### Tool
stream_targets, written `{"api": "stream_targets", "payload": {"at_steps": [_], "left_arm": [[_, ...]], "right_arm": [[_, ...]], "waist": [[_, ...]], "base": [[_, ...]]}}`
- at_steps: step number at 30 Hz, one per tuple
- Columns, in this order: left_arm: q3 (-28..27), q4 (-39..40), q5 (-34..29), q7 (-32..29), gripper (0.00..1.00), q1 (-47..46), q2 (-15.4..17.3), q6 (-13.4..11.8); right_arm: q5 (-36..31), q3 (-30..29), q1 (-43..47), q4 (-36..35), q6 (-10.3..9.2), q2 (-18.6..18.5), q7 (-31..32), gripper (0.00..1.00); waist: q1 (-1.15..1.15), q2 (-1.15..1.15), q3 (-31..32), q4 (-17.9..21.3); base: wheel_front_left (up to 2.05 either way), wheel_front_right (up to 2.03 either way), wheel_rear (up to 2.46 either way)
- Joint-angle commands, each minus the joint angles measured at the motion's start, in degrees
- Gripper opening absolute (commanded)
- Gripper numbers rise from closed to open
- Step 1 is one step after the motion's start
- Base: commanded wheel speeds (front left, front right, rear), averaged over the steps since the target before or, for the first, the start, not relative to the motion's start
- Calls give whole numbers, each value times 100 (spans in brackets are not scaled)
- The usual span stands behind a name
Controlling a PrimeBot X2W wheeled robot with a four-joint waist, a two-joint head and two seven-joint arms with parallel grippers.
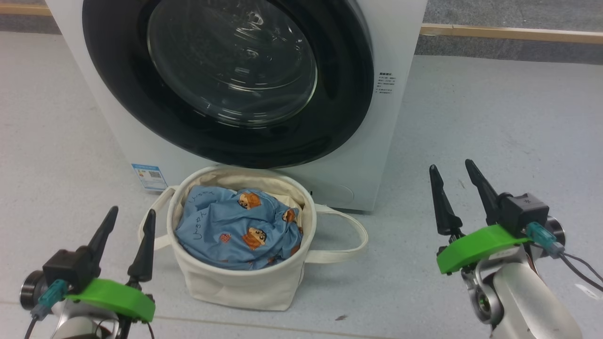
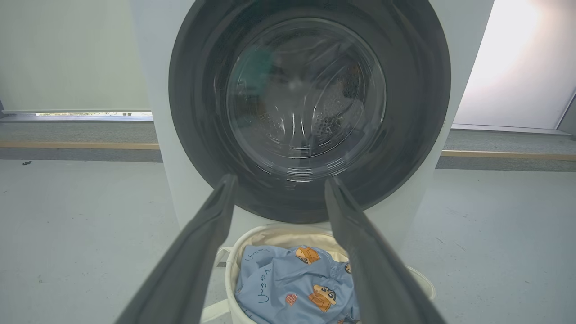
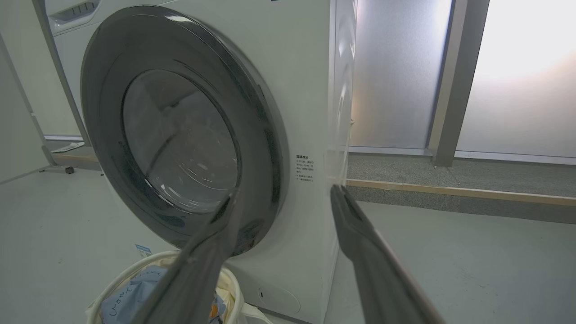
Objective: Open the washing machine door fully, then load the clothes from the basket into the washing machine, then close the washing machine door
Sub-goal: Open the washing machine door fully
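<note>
One washing machine, with one round black door and one glass window in it. On its front, one blue-and-white sticker and one block of grey text. One cream basket with two strap handles. Inside, one heap of blue clothes; number of pieces impossible to tell. One left gripper, one right gripper; two dark fingers and one green collar apiece.
</note>
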State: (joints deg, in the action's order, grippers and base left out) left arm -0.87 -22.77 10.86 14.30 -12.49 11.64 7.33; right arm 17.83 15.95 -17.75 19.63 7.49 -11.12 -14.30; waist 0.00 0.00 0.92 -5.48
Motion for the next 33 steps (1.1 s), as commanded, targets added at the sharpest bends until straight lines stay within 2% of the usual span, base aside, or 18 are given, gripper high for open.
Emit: {"api": "stream_targets", "payload": {"at_steps": [1,22,29,33], "left_arm": [[-205,212,40,70,100,-239,133,14],[-277,296,44,70,100,-183,70,15],[-660,309,484,70,100,-223,-236,-21],[-764,351,505,70,100,-269,-320,-53]], "right_arm": [[37,47,-186,-155,0,39,-70,100],[-65,-222,-167,75,0,139,-70,100],[-65,-542,-262,176,0,229,-70,100],[-108,-786,-410,160,0,296,-70,100]], "waist": [[0,0,-3,1],[0,0,-84,27],[0,0,-344,-7],[0,0,-565,-54]], "base": [[0,0,0],[0,0,0],[0,0,0],[0,0,0]]}}
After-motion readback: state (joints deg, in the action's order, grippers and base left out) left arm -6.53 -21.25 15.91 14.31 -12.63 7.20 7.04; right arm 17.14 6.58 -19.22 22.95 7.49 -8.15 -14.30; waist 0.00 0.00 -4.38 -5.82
